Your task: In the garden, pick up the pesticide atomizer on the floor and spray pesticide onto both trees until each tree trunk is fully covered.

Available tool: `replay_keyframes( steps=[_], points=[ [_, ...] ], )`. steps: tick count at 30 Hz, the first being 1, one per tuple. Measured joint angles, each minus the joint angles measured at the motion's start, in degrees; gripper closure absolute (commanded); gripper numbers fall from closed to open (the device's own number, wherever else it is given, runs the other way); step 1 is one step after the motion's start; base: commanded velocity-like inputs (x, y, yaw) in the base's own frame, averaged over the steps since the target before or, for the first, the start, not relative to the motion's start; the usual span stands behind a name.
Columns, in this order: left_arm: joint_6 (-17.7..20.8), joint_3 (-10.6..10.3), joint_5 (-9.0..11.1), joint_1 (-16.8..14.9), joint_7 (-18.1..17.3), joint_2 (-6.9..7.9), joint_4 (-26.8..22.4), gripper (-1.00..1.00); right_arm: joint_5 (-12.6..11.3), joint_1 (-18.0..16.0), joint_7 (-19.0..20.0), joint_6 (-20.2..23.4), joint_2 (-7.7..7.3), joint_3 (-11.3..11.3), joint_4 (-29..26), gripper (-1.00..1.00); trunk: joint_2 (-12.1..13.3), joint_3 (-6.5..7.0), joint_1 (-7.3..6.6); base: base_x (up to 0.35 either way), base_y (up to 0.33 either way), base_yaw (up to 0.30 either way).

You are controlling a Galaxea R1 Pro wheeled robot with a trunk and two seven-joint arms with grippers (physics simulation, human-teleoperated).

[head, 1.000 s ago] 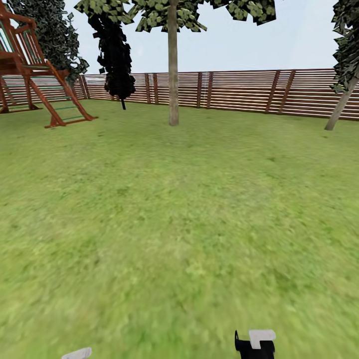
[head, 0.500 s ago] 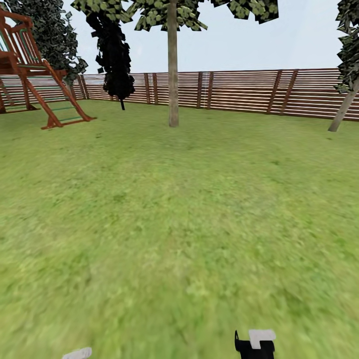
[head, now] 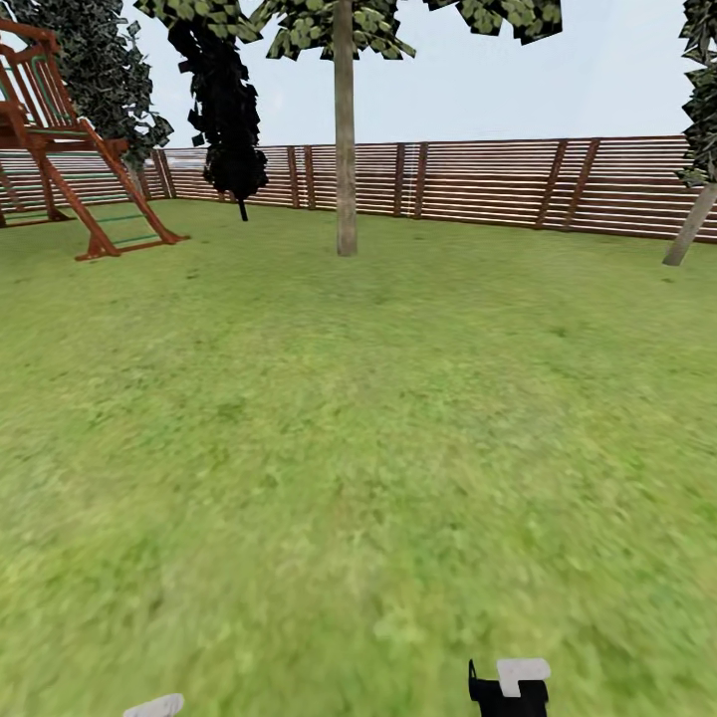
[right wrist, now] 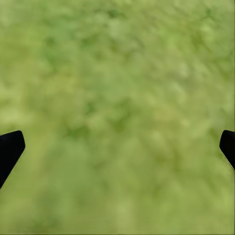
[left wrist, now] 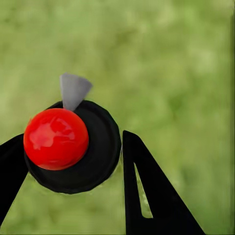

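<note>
The garden lawn (head: 358,448) took up most of the head view, blurry green grass running from the near edge out to a brown horizontal-slat fence (head: 498,184) along the far side. One tree (head: 345,129) stood at the far centre just in front of the fence, its straight grey-brown trunk upright and bare, with a small-leaved crown at the top edge of the view. A second, leaning trunk (head: 690,237) was seen at the far right edge. A dark column-shaped leafy tree (head: 224,110) stood to the left of the central tree, and a red-brown wooden play frame (head: 70,149) with a ladder occupied the far left. At the near bottom edge, right of centre, a black part with a pale grey block (head: 510,687) on top was visible; a pale grey sliver (head: 154,706) showed at the near left. In the left wrist view the left gripper (left wrist: 68,171) was pinching the pesticide atomizer (left wrist: 73,147), a round black body with a glossy red cap and a grey nozzle, one black finger on each side of it, above grass. In the right wrist view the right gripper (right wrist: 117,147) was spread wide, its two black fingertips (right wrist: 10,149) at opposite edges with nothing but grass between them.
</note>
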Motion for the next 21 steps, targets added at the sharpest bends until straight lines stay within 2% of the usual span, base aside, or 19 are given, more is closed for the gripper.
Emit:
replay_keyframes(
  steps=[21],
  points=[
    [0.1, 0.0, 0.0, 0.0, 0.0, 0.0, 0.0, 1.0, 0.0, 0.0, 0.0, 0.0, 0.05, 0.0, 0.1, -1.0, 0.0, 0.0, 0.0, 0.34, 0.0, 0.0]
  ],
)
